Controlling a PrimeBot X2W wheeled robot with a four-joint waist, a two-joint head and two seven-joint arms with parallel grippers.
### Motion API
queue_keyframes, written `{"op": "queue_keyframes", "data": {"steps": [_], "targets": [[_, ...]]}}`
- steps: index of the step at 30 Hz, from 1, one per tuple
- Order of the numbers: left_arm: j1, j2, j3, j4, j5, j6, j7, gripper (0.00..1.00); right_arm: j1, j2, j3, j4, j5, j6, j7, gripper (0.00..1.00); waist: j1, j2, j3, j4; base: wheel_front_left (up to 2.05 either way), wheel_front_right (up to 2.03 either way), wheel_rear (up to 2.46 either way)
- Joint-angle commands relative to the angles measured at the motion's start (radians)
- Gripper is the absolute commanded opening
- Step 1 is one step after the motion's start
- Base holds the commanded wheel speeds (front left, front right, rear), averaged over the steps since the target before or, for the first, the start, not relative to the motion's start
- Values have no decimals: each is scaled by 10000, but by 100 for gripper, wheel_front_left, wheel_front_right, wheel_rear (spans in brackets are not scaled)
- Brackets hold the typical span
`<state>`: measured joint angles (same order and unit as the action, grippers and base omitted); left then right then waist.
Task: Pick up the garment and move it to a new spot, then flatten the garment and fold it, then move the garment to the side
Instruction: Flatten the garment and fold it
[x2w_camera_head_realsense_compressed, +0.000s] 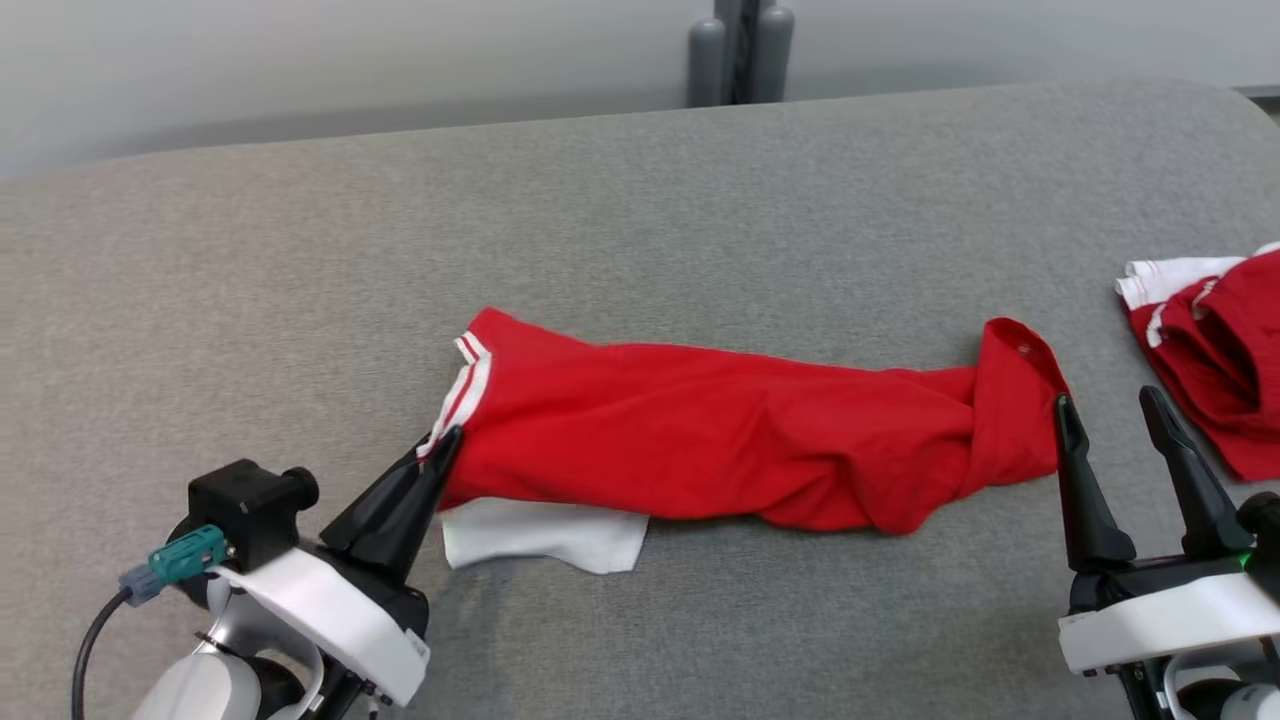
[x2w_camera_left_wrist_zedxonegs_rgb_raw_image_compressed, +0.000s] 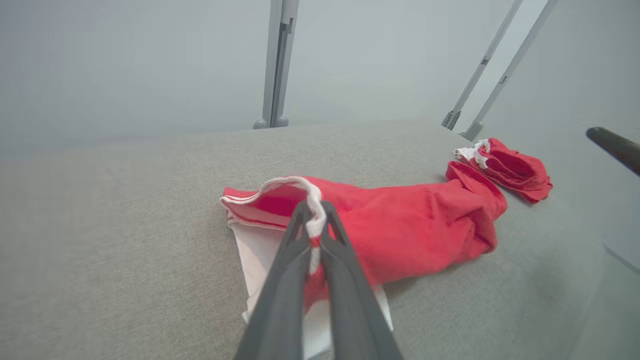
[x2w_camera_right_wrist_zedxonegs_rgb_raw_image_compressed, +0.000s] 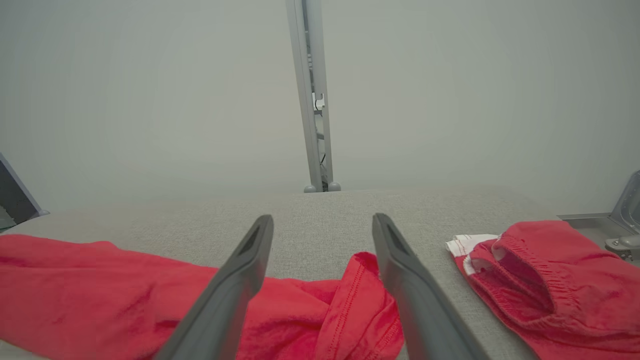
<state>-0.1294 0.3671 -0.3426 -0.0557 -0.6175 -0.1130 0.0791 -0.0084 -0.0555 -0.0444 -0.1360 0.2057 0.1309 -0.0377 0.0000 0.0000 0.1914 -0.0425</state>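
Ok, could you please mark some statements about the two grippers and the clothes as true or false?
1. The left gripper is shut on the striped hem of the red garment. True.
2. The right gripper is shut on the garment's other end. False: its fingers stand apart at that end.
3. A second red garment lies to the robot's right on the grey surface. True.
4. The red garment lies flat and neatly folded. False: it is bunched and wrinkled, stretched out lengthwise.
5. A blue towel peeks out beneath it. False: a white cloth shows there, near the left gripper.
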Motion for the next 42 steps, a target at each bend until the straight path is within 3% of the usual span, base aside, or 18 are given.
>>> {"op": "queue_keyframes", "data": {"steps": [1,11,15,21,30,35,36,37,42], "targets": [[137,122,-5,-657,-22,101,208,0,90,-5,-60,49,66,-3,-72,100,0,0,-127,220,0,0,0],[595,578,158,-4168,-156,684,1218,0,69,17,-260,97,130,-3,-28,100,0,0,-298,756,0,0,0],[443,755,517,-4499,-195,969,1457,0,-127,22,-185,19,212,-3,-14,100,0,0,-120,612,0,0,0],[-389,528,1273,-2465,-752,968,982,0,-424,27,-114,126,326,-3,-144,100,0,0,427,-110,0,0,0],[-2579,187,1726,1887,-957,323,-408,0,-782,30,138,445,606,-3,-420,100,0,0,1407,-1179,0,0,0],[-3674,156,1564,3935,-782,65,-1110,0,-976,31,150,568,649,-3,-576,100,0,0,1779,-1398,0,0,0],[-3853,110,1548,4285,-765,30,-1279,18,-1002,31,139,609,663,-1,-621,100,0,0,1803,-1408,0,0,0],[-3973,88,1465,4607,-677,1,-1402,100,-1023,30,124,644,669,-3,-640,100,0,0,1817,-1410,0,0,0],[-4170,-62,1282,5357,-293,36,-2353,100,-1079,32,65,752,584,-3,-699,100,0,0,1646,-1262,0,0,0]]}}
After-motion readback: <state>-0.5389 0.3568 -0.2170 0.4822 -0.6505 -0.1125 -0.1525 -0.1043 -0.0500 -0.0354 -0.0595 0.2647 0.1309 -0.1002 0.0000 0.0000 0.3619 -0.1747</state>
